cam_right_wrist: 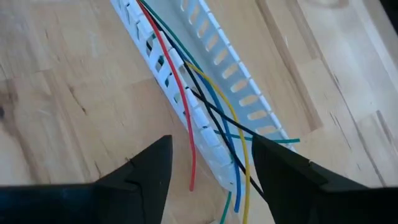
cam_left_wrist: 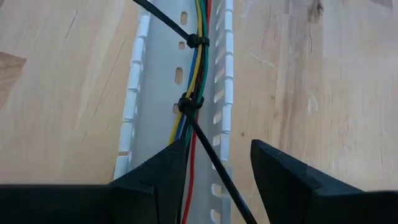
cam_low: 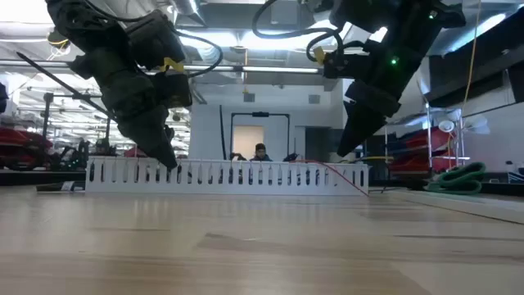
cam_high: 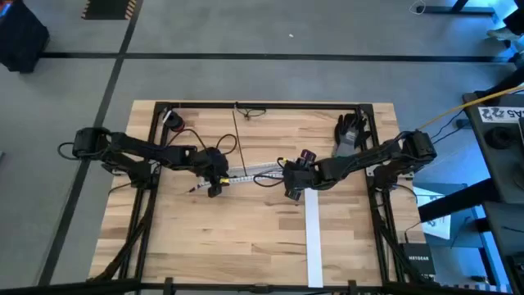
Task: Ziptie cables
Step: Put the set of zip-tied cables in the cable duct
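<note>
A white slotted duct [cam_high: 248,171] lies on the wooden table between my two grippers. The cables [cam_left_wrist: 196,68], red, green, yellow and blue, run along inside it. Two black zipties [cam_left_wrist: 191,102] bind them, and one long tail [cam_left_wrist: 217,165] slants out between the fingers of my left gripper [cam_left_wrist: 214,155]. That gripper is open above the duct's left end [cam_high: 214,187]. My right gripper [cam_right_wrist: 211,146] is open above the duct's right end [cam_high: 292,192]. There the loose cable ends [cam_right_wrist: 211,118] spill out onto the table.
A white strip [cam_high: 312,238] lies on the table toward the near edge, right of centre. A black glove-like thing [cam_high: 350,131] sits at the far right, and a small red and white thing [cam_high: 173,121] at the far left. A person [cam_low: 260,152] shows in the room beyond.
</note>
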### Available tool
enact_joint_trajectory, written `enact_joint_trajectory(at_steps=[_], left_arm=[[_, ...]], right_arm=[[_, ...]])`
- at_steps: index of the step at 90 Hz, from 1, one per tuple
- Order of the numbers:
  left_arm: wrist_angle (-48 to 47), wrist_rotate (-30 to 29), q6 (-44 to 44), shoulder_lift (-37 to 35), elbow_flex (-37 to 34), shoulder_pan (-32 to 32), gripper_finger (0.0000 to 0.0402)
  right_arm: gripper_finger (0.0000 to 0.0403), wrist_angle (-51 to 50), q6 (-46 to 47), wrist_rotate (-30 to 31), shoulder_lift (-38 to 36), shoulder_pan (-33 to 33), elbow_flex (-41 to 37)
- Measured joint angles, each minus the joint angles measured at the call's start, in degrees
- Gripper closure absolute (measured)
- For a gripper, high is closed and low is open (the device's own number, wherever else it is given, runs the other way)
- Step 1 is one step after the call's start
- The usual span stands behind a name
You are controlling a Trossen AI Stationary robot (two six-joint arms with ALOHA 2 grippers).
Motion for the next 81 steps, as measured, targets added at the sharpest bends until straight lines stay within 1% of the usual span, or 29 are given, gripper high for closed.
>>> enact_joint_trajectory(at_steps=[32,54,81], left_arm=[[0.17,-0.01,-0.72,0.00,0.00,-0.03,0.0227],[-0.13,0.02,-1.56,0.00,0.00,-0.07,0.0227],[0.02,0.02,-1.31,0.00,0.00,-0.07,0.0227]], right_arm=[[0.0190,-0.03,-0.41,0.37,0.00,0.00,0.00],[0.0190,-0.09,-0.65,-3.12,0.00,0.00,0.00],[0.0190,-0.09,-0.65,-3.39,0.00,0.00,0.02]])
